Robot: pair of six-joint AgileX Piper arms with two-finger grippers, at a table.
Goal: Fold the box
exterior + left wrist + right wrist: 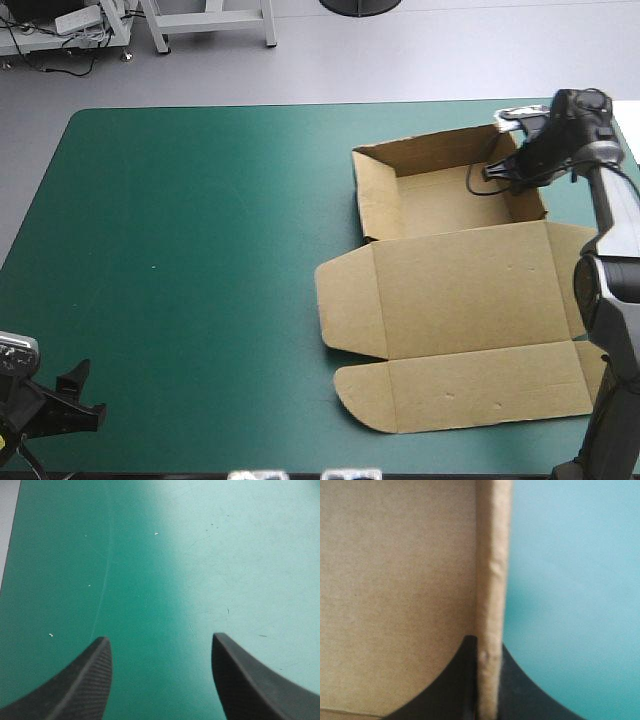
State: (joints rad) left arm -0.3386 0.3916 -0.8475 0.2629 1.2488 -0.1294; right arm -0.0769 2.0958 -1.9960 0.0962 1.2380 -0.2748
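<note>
The brown box (455, 265) lies at the right of the table as an open tray with raised walls, its lid (465, 345) flat toward the near edge. My right gripper (515, 160) sits at the tray's far right corner. In the right wrist view its black fingers (455, 690) are all but shut on the upright box wall (492, 580), one finger on each side. My left gripper (70, 400) rests at the near left corner of the table, far from the box. Its fingers (85, 680) stand open over bare teal-green cover (165, 570).
The left and middle of the teal-green cover (200, 230) hold nothing but the left arm. The table's left edge (10, 540) shows beside the left gripper. Grey floor and table legs (210, 25) lie beyond the far edge.
</note>
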